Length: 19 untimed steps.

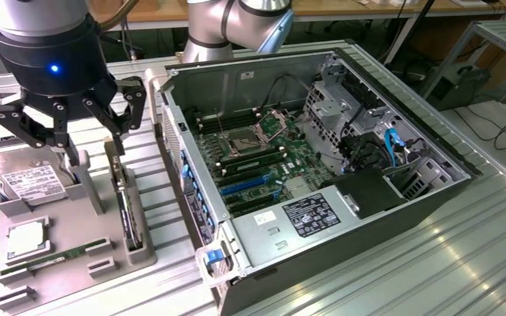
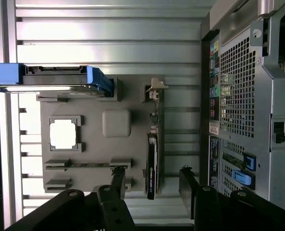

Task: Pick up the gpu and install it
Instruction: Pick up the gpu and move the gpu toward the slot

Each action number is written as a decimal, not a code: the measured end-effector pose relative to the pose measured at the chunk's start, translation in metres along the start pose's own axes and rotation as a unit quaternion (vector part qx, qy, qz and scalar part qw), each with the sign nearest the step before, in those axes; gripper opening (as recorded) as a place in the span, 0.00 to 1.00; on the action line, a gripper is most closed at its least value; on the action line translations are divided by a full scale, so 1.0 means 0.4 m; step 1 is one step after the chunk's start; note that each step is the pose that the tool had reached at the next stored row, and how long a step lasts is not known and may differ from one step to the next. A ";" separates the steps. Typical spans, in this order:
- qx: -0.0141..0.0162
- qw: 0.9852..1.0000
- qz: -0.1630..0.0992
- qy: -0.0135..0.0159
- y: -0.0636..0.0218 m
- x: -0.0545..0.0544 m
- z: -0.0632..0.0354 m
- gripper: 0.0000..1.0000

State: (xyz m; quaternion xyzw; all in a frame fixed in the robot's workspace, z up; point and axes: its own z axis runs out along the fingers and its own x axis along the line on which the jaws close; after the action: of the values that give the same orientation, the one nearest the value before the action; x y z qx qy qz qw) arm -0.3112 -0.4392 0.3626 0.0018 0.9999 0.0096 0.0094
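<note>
Tool [image 1: 95, 150] hangs over a grey holder [image 1: 77, 227] that sits on the slatted metal bench [image 1: 464, 263], at the exterior view's left. Its black fingers [image 1: 70, 153] are spread wide and nothing is gripped between them.

The gpu [image 1: 126, 204] stands on edge in a slot along the side of the holder nearest the computer case [image 1: 411, 217]. Its pale bracket is at the end away from the tool. In the wrist view the tool [image 2: 152, 171] straddles the line of the gpu [image 2: 153, 144], one finger on each side of the card's end. No contact with the card is seen.

Other items seated in the holder:
- A hard drive [image 1: 29, 181] with a white label, standing at the far end.
- A square processor [image 1: 26, 238] lying flat.
- A narrow green memory stick [image 1: 51, 259] in its own slot.

The case lies open on the bench just beside the holder, with its motherboard [image 1: 262, 158] exposed.
</note>
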 end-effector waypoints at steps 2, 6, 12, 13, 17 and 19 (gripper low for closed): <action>0.000 1.000 0.000 0.000 0.000 0.000 0.003 0.57; 0.000 1.000 0.000 0.000 0.000 -0.001 0.010 0.57; 0.000 1.000 0.000 0.000 0.000 -0.002 0.021 0.57; 0.000 1.000 0.000 0.000 -0.001 -0.002 0.023 0.57; 0.000 1.000 0.000 0.000 -0.001 -0.003 0.037 0.57; 0.000 1.000 0.000 0.000 -0.001 -0.004 0.046 0.57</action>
State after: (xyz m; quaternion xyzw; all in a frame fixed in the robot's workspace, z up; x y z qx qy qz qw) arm -0.3093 -0.4392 0.3443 0.0017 0.9999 0.0095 0.0092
